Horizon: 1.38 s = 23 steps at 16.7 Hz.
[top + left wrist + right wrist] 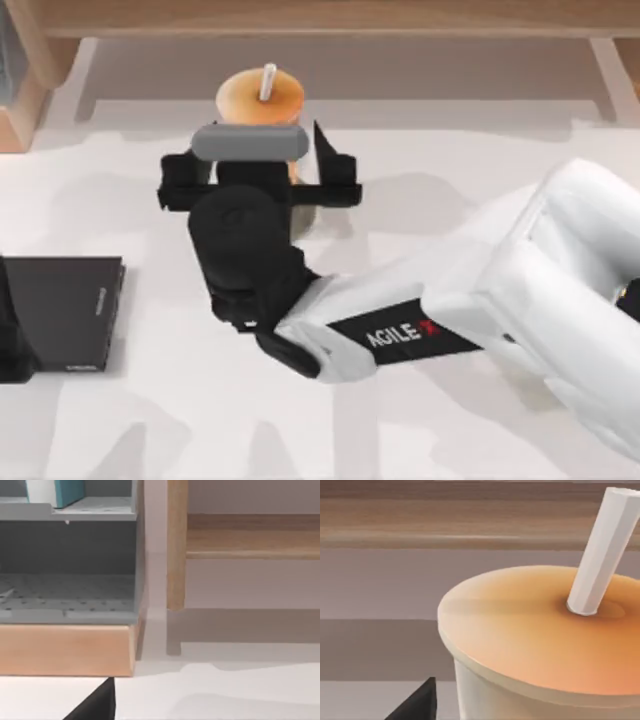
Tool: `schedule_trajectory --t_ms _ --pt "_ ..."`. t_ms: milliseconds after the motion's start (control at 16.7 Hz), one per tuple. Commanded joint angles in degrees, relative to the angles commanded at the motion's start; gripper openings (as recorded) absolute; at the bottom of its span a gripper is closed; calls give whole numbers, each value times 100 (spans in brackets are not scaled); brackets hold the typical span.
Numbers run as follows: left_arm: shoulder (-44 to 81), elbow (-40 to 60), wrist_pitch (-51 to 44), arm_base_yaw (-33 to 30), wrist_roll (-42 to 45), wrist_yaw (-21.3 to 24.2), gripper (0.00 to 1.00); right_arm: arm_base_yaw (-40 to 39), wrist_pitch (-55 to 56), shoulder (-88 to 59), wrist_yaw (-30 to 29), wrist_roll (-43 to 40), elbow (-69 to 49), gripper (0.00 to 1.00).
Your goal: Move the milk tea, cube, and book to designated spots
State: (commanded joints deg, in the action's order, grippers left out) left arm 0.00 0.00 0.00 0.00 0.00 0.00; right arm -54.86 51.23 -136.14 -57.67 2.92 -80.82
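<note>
The milk tea [260,95] stands at the back middle of the table, an orange-tan cup with a white straw [600,550] in its lid. My right gripper [258,145] reaches across to it from the right and is open, its fingers spread wider than the cup, one fingertip [420,702] beside the cup's wall. The book [70,492], light blue with white pages, rests on a grey shelf in the left wrist view. A flat black slab [70,310] lies at the table's left edge. My left gripper [12,355] is parked there, open. The cube is mostly hidden behind the right arm, a bit of it showing at the right edge.
A wooden ledge [330,15] runs along the back of the table. A grey shelf unit on a wooden base [65,647] and a wooden post [176,545] stand ahead of the left wrist. The right arm [480,300] spans the table's middle and right.
</note>
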Motion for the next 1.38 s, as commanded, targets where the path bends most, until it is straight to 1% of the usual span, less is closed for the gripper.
schedule_trajectory --t_ms 300,600,720,840,1020,1200,1380 --pt "0 0 0 0 0 0 100 -161 -502 658 -138 57 160 100" --pt "0 0 0 0 0 0 100 -136 -503 664 -136 58 137 100" --pt "0 0 0 0 0 0 100 -147 -678 771 -20 24 117 100" --pt "0 0 0 0 0 0 100 -163 -1094 986 241 -54 76 100" --pt "0 0 0 0 0 0 100 -124 -2153 1459 863 -227 34 100" --pt "0 0 0 0 0 0 100 75 -3720 2023 1686 -441 38 100" --pt "0 0 0 0 0 0 100 478 -5732 2614 2605 -667 114 100"
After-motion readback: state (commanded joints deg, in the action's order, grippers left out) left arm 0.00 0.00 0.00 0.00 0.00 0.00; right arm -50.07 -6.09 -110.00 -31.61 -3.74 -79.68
